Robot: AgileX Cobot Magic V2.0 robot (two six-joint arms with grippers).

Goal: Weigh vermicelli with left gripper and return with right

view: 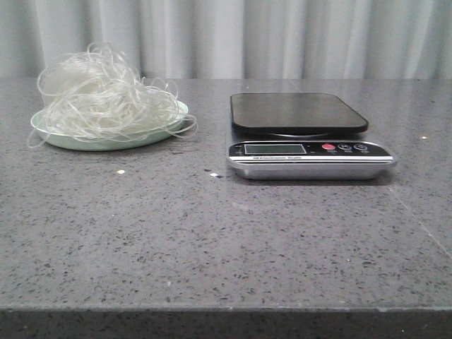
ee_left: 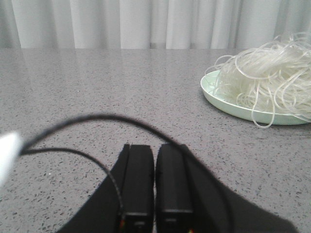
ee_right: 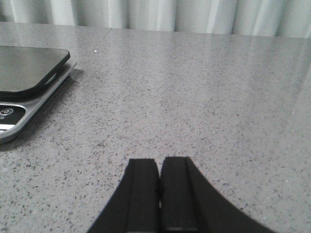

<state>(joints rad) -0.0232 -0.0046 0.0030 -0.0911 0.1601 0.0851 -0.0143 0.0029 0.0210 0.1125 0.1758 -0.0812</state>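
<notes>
Grey speckled stone desk (view: 212, 240), spanning the whole front view, backed by a pale pleated curtain (view: 282, 35). Digital kitchen scale (view: 307, 134), right of centre on the desk: a dark, bare weighing platform above a silver front panel carrying a display, a red button and two dark buttons; its corner also appears in the right wrist view (ee_right: 29, 87). Pale mint-green round plate (view: 106, 141), on the desk to the left of the scale and well apart from it. The vermicelli (view: 106, 95), a loose whitish tangle of translucent strands, heaped on the plate, with stray loops hanging over the rim onto the desk; seen likewise in the left wrist view (ee_left: 267, 77). Left gripper (ee_left: 154, 184), low over bare desk, near the plate but not touching it; jaws pressed together, holding nothing; a thin black cable (ee_left: 97, 119) arcs above it. Right gripper (ee_right: 159, 194), over bare desk beside the scale; jaws closed together, empty.
</notes>
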